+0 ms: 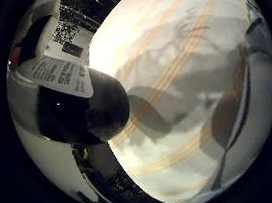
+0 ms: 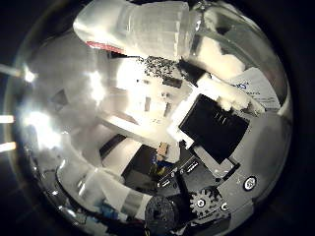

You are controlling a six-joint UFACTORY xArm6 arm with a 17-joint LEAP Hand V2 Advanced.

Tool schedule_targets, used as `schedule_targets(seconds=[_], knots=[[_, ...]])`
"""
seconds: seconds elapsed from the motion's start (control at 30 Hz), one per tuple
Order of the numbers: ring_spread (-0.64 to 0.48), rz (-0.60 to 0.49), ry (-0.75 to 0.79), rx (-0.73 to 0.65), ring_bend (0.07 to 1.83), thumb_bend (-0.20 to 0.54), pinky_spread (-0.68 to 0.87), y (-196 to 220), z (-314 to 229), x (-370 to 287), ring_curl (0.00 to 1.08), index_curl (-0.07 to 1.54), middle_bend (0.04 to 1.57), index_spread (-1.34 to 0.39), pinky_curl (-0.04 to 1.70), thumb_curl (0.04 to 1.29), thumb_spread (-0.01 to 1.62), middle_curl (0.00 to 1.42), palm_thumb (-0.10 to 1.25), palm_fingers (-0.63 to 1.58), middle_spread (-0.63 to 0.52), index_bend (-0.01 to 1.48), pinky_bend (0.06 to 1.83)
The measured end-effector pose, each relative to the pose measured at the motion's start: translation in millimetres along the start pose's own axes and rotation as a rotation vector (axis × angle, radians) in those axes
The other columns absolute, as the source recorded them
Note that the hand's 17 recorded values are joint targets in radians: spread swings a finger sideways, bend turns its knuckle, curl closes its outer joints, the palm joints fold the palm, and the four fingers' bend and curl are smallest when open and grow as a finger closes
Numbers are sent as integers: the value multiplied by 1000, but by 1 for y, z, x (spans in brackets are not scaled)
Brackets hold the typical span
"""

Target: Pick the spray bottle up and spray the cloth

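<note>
The clear spray bottle with a white printed label lies close against my palm. Its white spray head and ribbed collar show in the thumb side view. My right hand is shut on the bottle, with black and white fingers curled round its body. Below spreads a white cloth with tan stripes. The bottle hangs above the cloth, apart from it.
The shadow of the hand and bottle falls across the middle of the cloth. A pale grey surface shows past the cloth's edge. Room fittings seen through the clear bottle are blurred.
</note>
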State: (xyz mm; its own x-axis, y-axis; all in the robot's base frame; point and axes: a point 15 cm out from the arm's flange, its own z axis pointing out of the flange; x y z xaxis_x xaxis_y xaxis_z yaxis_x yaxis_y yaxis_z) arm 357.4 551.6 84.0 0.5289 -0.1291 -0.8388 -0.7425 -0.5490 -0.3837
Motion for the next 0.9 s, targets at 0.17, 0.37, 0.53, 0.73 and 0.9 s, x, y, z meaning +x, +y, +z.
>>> schedule_targets(seconds=[0.17, 0.37, 0.53, 0.73, 0.9], knots=[[-147, 6, 2, -3, 1453, -46, -211, 1, 0, 1, 576, 808, 1353, -211, 1294, 770, 874, 577, 926, 1172, -57, 1056, 980], [-146, -7, 18, -51, 1319, -34, -294, 11, 1, 4, 531, 748, 1225, -241, 1075, 667, 884, 533, 797, 1059, -58, 708, 944], [-137, -9, 39, -94, 1274, -26, -404, 20, -1, 9, 509, 689, 1017, -317, 938, 603, 934, 493, 790, 766, -65, 307, 905], [-135, -13, 44, -107, 1111, -25, -255, 23, -1, 10, 458, 647, 828, -402, 892, 534, 1022, 450, 771, 355, -50, 301, 691], [-109, -21, 46, -112, 983, -24, -2, 22, -2, 9, 409, 577, 698, -410, 842, 502, 1042, 409, 755, 217, -27, 285, 586]])
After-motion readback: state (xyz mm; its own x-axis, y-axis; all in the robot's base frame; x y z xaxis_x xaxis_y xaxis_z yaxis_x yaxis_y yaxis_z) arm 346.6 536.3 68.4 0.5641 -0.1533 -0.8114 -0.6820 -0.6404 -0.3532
